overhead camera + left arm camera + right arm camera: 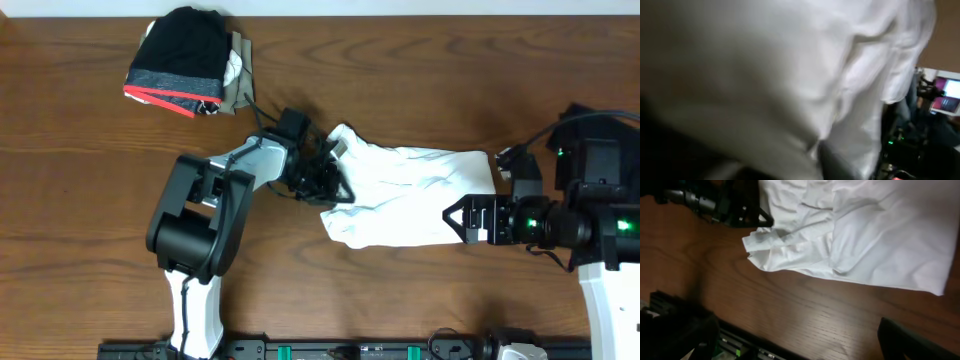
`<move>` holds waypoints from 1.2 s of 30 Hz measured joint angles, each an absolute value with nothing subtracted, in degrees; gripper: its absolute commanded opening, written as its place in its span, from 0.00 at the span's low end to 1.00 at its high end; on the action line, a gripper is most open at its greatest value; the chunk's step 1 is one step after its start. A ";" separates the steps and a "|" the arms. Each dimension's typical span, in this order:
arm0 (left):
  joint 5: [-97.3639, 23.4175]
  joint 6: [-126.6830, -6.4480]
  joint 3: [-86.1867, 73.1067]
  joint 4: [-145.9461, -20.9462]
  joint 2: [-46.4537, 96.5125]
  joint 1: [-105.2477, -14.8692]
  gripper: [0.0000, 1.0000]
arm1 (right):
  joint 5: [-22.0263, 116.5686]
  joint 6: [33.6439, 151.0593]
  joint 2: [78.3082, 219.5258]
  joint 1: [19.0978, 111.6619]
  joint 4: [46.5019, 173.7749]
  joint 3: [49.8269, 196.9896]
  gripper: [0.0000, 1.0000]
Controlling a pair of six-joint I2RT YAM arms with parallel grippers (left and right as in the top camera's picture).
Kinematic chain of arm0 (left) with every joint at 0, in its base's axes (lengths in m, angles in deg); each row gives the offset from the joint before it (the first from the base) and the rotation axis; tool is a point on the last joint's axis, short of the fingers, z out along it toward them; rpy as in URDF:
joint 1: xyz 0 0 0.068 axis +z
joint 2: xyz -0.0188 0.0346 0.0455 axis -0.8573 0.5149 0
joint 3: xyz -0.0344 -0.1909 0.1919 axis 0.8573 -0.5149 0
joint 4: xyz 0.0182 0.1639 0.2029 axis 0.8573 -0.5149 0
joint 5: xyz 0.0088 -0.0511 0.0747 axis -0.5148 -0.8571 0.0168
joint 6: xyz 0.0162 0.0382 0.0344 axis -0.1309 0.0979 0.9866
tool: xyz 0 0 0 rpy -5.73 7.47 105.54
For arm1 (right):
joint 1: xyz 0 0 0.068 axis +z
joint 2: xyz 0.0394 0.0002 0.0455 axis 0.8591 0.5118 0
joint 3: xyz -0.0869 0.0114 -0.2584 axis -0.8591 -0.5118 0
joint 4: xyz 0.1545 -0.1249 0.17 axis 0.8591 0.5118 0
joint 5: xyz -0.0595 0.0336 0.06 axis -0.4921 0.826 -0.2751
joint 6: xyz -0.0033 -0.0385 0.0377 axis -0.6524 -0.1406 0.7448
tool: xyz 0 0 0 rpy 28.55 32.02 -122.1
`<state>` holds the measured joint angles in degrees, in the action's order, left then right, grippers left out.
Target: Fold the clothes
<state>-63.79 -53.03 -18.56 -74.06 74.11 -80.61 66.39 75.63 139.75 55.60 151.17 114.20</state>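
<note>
Nearest the arm bases, the right gripper [452,220] stands wide open at the right end of the white shirt [410,190], with only bare wood between its fingers. The shirt lies crumpled mid-table [90,220]. The left gripper [328,182] is at the shirt's left edge; cloth fills its camera, and it is closing on the shirt. At the far left lies a folded black garment [185,50].

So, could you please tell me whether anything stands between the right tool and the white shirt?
Nothing visible does. The right tool is open at the white shirt's right edge, with only bare table between its fingers. The pile of dark clothes lies far off by the table's far left corner.
</note>
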 measured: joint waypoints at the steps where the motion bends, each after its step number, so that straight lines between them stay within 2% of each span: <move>1: -64.03 -53.09 -18.63 -74.12 74.50 -80.59 0.05 | 66.34 75.61 139.75 55.60 150.21 112.86 0.99; 9: -64.08 -53.46 -18.63 -74.43 74.57 -80.29 0.06 | 66.32 76.53 140.03 55.60 144.92 105.19 0.99; 14: -62.90 -54.36 -18.65 -79.04 73.89 -77.38 0.06 | 66.28 77.49 140.34 55.60 143.20 104.27 0.99; 28: -42.90 -52.48 -19.63 -95.19 63.01 -60.64 0.06 | 66.21 79.50 140.34 55.60 140.71 104.25 0.99; 36: -38.87 -51.71 -19.65 -96.86 54.37 -57.60 0.06 | 67.28 79.54 140.34 55.60 140.53 104.25 0.99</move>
